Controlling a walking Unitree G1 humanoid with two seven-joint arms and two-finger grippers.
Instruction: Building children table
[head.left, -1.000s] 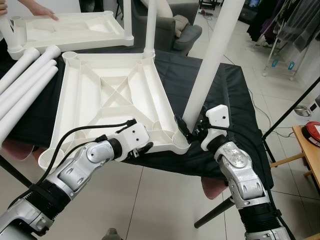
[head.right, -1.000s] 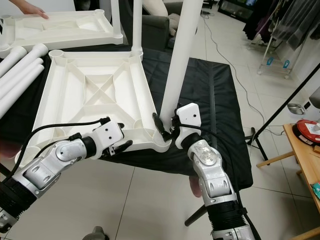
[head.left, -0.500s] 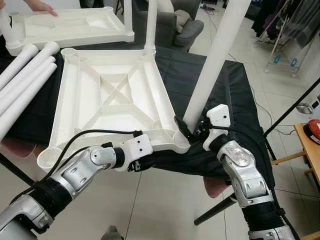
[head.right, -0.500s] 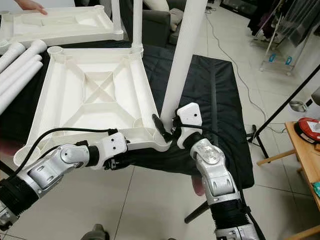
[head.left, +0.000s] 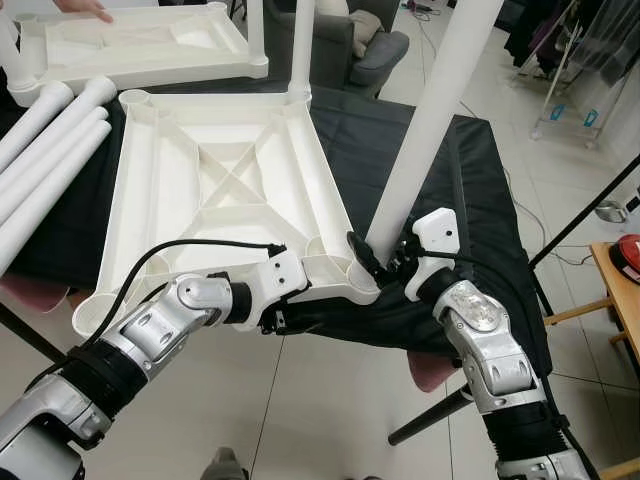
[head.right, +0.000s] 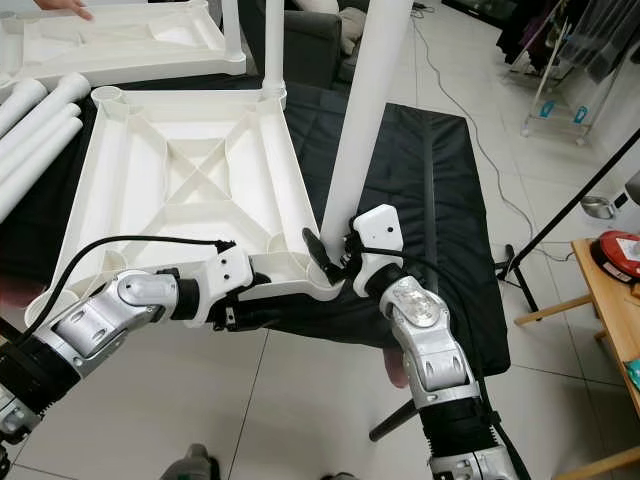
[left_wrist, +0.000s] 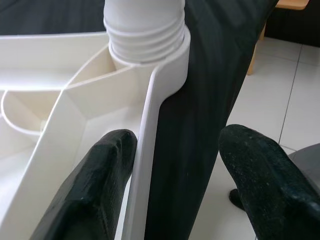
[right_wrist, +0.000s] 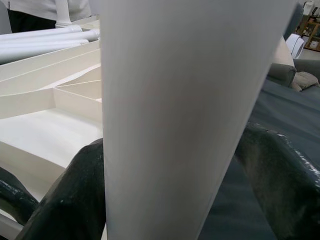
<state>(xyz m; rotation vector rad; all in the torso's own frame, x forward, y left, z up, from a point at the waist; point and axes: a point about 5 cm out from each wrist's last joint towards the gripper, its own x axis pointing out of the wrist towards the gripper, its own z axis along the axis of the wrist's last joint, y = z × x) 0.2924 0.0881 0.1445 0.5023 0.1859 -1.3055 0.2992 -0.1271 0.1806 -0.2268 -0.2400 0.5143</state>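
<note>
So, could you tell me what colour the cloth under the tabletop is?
Black; the cloth under the white tabletop shows best in the left eye view.

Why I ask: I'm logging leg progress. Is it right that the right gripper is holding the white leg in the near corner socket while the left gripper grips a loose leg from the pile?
Not quite. The right gripper does hold the white leg at the near corner socket. But the left gripper straddles the near edge of the tabletop, as the left wrist view shows, not a loose leg.

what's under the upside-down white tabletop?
Black cloth lies under the tabletop and hangs past its near edge. What supports the cloth beneath is covered. The left claw straddles that edge.
</note>
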